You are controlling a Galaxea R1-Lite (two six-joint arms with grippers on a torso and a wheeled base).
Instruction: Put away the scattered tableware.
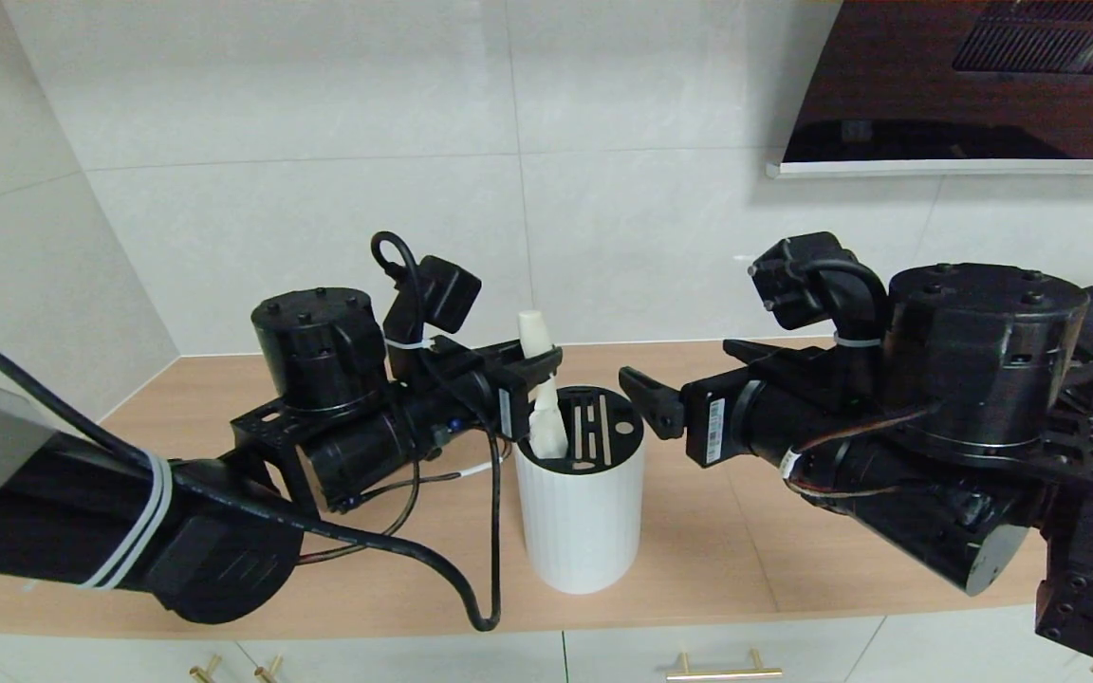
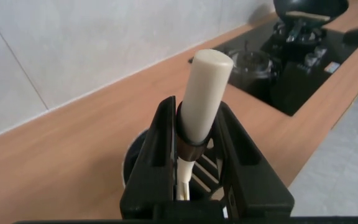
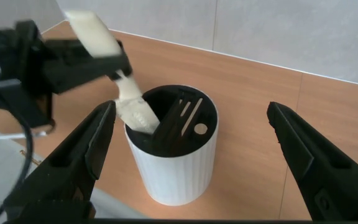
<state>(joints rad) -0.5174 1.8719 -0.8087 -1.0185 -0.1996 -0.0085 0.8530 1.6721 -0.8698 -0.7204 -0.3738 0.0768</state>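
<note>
Fingers (image 2: 160, 149) of the left gripper (image 1: 537, 375) are closed on the cream handle of a utensil (image 2: 205, 87), pinching it from both sides just above a dark ring around the handle. The utensil stands nearly upright, handle end up. Its pale lower part reaches down into an opening in the black slotted top of a white ribbed utensil holder (image 1: 584, 512). What kind of utensil it is cannot be told, as its lower end is hidden inside the holder. The left gripper sits at the holder's rim on the robot's left side.

On the other side, the fingers (image 3: 86, 155) of the right gripper (image 3: 191, 111) are spread wide apart and hold nothing. They point toward the holder from the robot's right, about level with its top, near it but not touching.

The holder stands upright on a light wooden surface (image 1: 746, 531), between the two grippers. A black cooktop (image 2: 291, 68) with a dark pan (image 2: 309, 6) lies farther along the surface, on the robot's right. White wall tiles back the surface, and a dark range hood (image 1: 964, 85) hangs above on the right.
</note>
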